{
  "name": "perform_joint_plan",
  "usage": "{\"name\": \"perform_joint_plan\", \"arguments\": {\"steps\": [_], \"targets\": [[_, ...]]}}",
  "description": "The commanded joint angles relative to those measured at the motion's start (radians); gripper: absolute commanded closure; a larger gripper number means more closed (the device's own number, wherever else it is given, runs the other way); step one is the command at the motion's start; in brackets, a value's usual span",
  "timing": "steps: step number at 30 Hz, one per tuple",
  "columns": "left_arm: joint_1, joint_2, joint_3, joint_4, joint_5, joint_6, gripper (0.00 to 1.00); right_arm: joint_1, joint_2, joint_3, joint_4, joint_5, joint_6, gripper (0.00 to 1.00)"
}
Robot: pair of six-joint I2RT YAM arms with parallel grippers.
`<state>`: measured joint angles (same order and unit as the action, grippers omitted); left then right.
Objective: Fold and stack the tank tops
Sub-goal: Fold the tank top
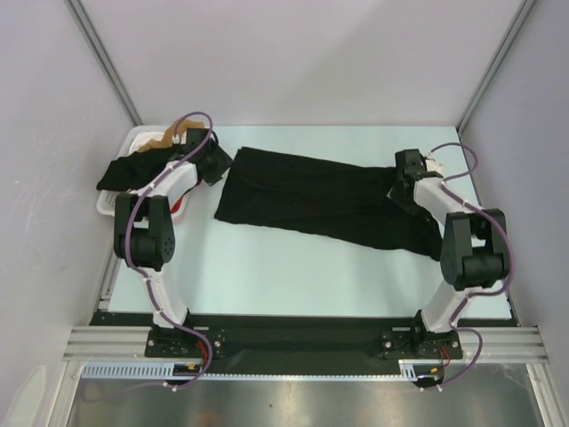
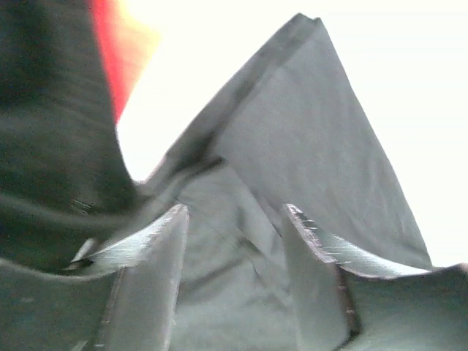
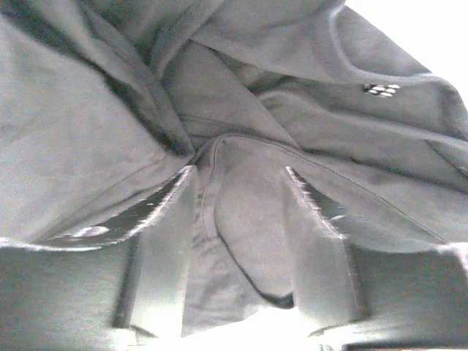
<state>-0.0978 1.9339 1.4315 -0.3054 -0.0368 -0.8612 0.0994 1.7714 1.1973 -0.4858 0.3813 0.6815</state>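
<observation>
Large black cloth tank top (image 1: pixel 311 200) lies mid-table, creased, between arms. Left gripper (image 2: pixel 234 210) spread over its left edge. Right gripper (image 3: pixel 240 170) spread over bunched right end. Neither pinches cloth. Judged light, limp, drapey: take hem corners, strap ends. Bright red tank top (image 1: pixel 182 210) at white plastic basket (image 1: pixel 142 135), left.

- The big top (image 1: pixel 311 200) lies spread on the table (image 1: pixel 293 276), running across its middle from 10 o'clock to 3 o'clock.
- My left pincer (image 1: pixel 216 166) is at the top's 9 o'clock end, and my right pincer (image 1: pixel 402 185) is on its 3 o'clock end.
- The basket (image 1: pixel 142 135) stands in the table's 10 o'clock corner, at 9 o'clock from my left pincer.
- A cloth (image 1: pixel 120 173) hangs over the basket's 9 o'clock rim.
</observation>
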Motion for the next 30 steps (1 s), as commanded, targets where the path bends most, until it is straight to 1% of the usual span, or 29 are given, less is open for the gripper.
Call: {"name": "perform_joint_plan", "arguments": {"steps": [1,2,3,4,6,10,12,13,14,15,16,17,18,21,23,24,26,27,30], "targets": [[-0.029,-0.124,0.021,0.019,0.064,0.142,0.35,-0.013,-0.128,-0.039,0.053,0.013,-0.031,0.43],[-0.039,-0.136,0.021,0.017,0.064,0.152,0.27,-0.015,-0.15,-0.071,0.058,0.007,-0.034,0.39],[-0.043,-0.151,0.017,0.019,0.066,0.178,0.23,-0.017,-0.2,-0.09,0.064,0.001,-0.039,0.3],[-0.057,-0.182,0.015,0.019,0.063,0.191,0.18,-0.015,-0.225,-0.108,0.072,-0.005,-0.042,0.25],[-0.075,-0.213,0.018,-0.001,0.048,0.23,0.13,-0.02,-0.298,-0.165,0.066,-0.024,-0.033,0.2],[-0.144,-0.274,0.012,-0.066,-0.005,0.28,0.12,-0.044,-0.4,-0.267,0.026,-0.058,0.024,0.2],[-0.204,-0.318,-0.021,-0.098,-0.054,0.3,0.11,-0.064,-0.435,-0.307,-0.007,-0.07,0.059,0.19],[-0.227,-0.335,-0.04,-0.103,-0.073,0.304,0.11,-0.085,-0.476,-0.347,-0.011,-0.079,0.088,0.14],[-0.267,-0.354,-0.064,-0.106,-0.109,0.309,0.08,-0.092,-0.493,-0.372,-0.02,-0.106,0.108,0.09],[-0.284,-0.392,-0.121,-0.101,-0.123,0.31,0.06,-0.127,-0.515,-0.393,-0.019,-0.128,0.124,0.04],[-0.298,-0.409,-0.153,-0.098,-0.129,0.312,0.04,-0.165,-0.533,-0.441,-0.016,-0.152,0.147,0.04],[-0.31,-0.423,-0.187,-0.089,-0.133,0.31,0.0,-0.181,-0.568,-0.459,-0.01,-0.201,0.156,0.04],[-0.31,-0.446,-0.254,-0.077,-0.143,0.304,0.0,-0.194,-0.584,-0.476,-0.007,-0.219,0.164,0.03],[-0.3,-0.449,-0.34,-0.072,-0.195,0.314,0.0,-0.234,-0.638,-0.536,-0.008,-0.262,0.213,0.06],[-0.261,-0.44,-0.37,-0.072,-0.192,0.314,0.01,-0.244,-0.661,-0.568,-0.011,-0.268,0.242,0.07],[-0.243,-0.435,-0.4,-0.058,-0.18,0.312,0.02,-0.245,-0.684,-0.579,-0.008,-0.269,0.25,0.09],[-0.185,-0.423,-0.425,-0.049,-0.149,0.307,0.04,-0.25,-0.698,-0.614,0.0,-0.271,0.271,0.12],[-0.169,-0.42,-0.445,-0.041,-0.152,0.307,0.05,-0.251,-0.705,-0.623,0.0,-0.269,0.294,0.17],[-0.12,-0.411,-0.474,-0.011,-0.146,0.306,0.06,-0.256,-0.705,-0.666,0.024,-0.269,0.337,0.2]]}}
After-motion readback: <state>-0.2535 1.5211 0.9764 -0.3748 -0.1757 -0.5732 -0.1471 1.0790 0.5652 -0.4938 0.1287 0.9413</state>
